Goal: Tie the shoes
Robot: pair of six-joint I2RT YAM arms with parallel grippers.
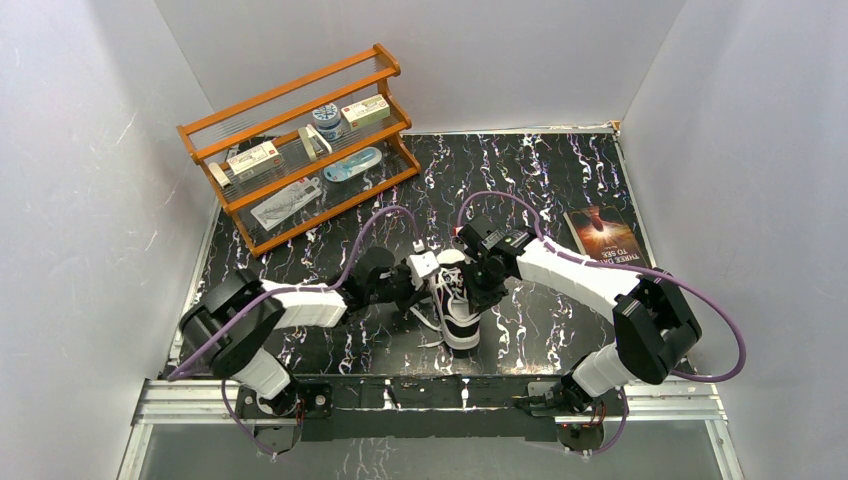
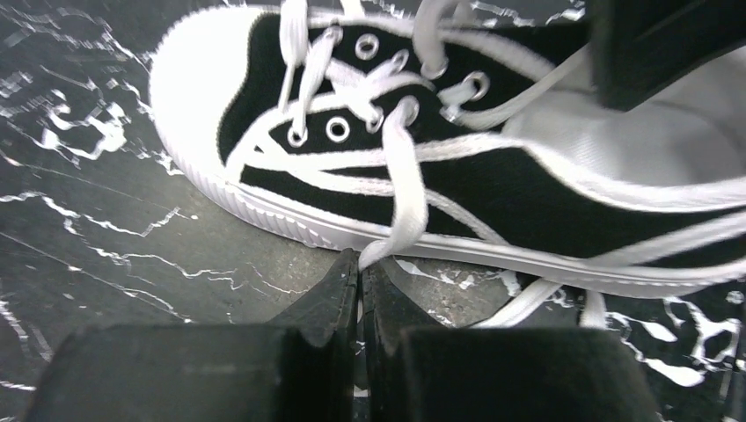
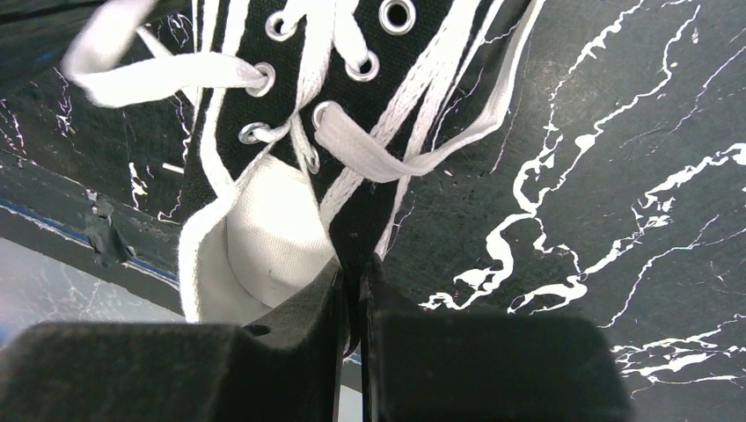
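Note:
The small black sneaker (image 1: 460, 320) with a white toe cap stands mid-table, toe toward the far edge. In the left wrist view the shoe (image 2: 528, 189) lies across the frame with its toe cap at the left. My left gripper (image 2: 359, 264) is shut on a white lace (image 2: 405, 176) that runs down from the eyelets over the sole; in the top view the left gripper (image 1: 432, 272) is at the shoe's left side. My right gripper (image 3: 354, 268) is shut on the black canvas collar of the shoe (image 3: 281, 97), beside the white lining; in the top view the right gripper (image 1: 478, 285) is at the shoe's right side. Loose laces (image 3: 378, 163) trail over both sides.
An orange wooden rack (image 1: 300, 140) with small items stands at the back left. A book (image 1: 603, 235) lies at the right. Grey walls close in three sides. A metal rail (image 1: 430, 395) runs along the near edge.

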